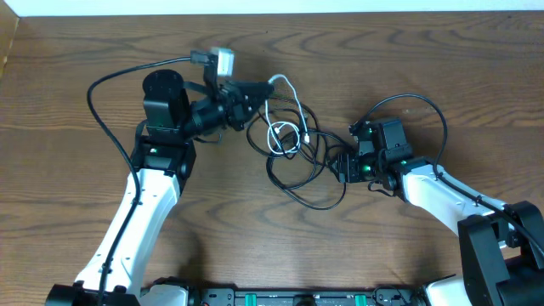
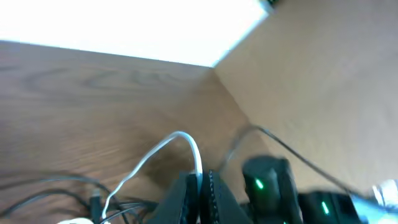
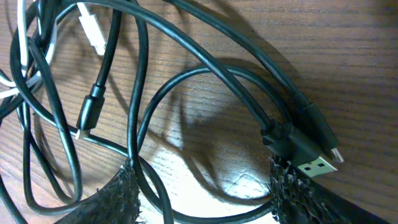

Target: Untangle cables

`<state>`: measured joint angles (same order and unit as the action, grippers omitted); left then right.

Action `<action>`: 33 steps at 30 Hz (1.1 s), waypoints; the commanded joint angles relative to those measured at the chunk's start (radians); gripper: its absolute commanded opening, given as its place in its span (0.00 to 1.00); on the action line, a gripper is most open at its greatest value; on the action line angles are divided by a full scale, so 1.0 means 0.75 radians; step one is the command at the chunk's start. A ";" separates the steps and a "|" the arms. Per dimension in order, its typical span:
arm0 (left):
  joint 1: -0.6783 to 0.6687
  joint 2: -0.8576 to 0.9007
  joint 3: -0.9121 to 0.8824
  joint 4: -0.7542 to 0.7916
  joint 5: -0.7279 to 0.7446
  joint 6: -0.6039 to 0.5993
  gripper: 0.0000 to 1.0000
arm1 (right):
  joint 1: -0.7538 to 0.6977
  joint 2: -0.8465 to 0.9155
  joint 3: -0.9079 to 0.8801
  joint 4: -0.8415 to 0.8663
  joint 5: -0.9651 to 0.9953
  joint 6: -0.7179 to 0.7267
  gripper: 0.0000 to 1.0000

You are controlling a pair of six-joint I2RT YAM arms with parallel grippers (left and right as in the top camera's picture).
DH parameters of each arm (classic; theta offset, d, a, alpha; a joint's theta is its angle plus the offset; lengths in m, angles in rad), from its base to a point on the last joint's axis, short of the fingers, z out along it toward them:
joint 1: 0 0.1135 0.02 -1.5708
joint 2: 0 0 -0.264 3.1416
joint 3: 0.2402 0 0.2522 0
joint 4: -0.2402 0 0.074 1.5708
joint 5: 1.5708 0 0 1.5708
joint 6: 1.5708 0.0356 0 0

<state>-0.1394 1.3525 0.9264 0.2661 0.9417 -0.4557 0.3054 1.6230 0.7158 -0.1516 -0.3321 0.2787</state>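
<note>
Tangled cables point(image 1: 287, 140) fill the gap between left pincer point(image 1: 262, 88) and right pincer point(image 1: 341, 166).

A dark brown wooden table point(image 1: 68, 51) is filling nearly the whole overhead view, its long grain running side to side, while a bright white strip point(image 1: 255, 7) is showing just beyond the table's far edge. In the left wrist view a plain tan surface point(image 2: 323, 74) is meeting the table along one edge, and an overexposed white glare point(image 2: 124, 25) is lying past the table's far side. Light is pooling in a pale sheen point(image 3: 211, 162) on the table's grain in the right wrist view.
</note>
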 commanded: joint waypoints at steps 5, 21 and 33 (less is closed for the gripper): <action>-0.079 0.020 0.014 0.007 -0.136 -0.103 0.07 | 0.005 0.009 -0.007 0.108 0.010 0.114 0.68; -0.102 0.020 0.014 0.007 0.026 -0.037 0.07 | 0.073 0.066 -0.007 0.705 0.096 0.611 0.30; -0.102 0.020 0.014 0.007 0.132 -0.037 0.07 | 0.145 0.366 0.039 1.038 0.096 0.853 0.07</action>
<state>-0.2173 1.3663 0.9264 0.2657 0.9913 -0.4969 0.4118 1.8519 0.7158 0.6147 -0.2710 0.8501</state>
